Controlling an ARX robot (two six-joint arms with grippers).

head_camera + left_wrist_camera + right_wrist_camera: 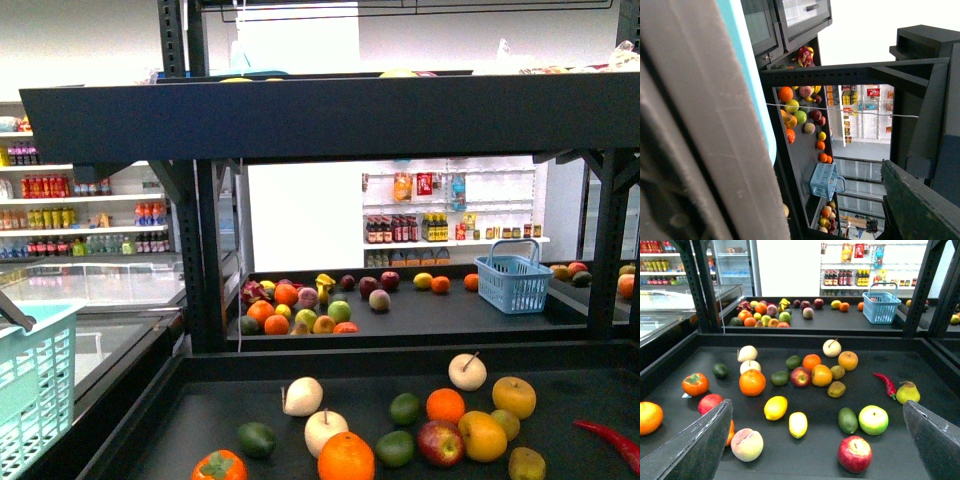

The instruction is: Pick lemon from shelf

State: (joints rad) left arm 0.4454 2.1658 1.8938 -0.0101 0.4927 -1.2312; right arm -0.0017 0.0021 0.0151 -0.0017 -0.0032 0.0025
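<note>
My right pincer [816,407] is spread wide, its two dark fingers [695,445] far apart with nothing between them. It hangs over the near dark tray of the black metal-framed tiered shelf [920,365].

Taking twelve o'clock as straight ahead of the robot, the deep-yellow oval lemon [775,407] lies on that tray at about eleven o'clock from the gap, inside the span of the fingers. One paler yellow oval fruit [798,424] lies just beside it at about four o'clock, not touching.

Around them I count:
- three red apples [855,454]
- one green apple [873,419]
- one pale peach [747,444]
- one red chilli [885,383]
- one yellow-green pear [908,391]
- at least four oranges, the leftmost orange [650,417] cut by the picture edge

One blue plastic basket [881,307] stands on the far tray at one o'clock.

The front camera's picture ends short of the lemon. My left pincer [835,210] shows one dark finger [925,205] and a grey blur against a turquoise basket [35,390]. I cannot tell how far apart its fingers are, or whether it holds anything.
</note>
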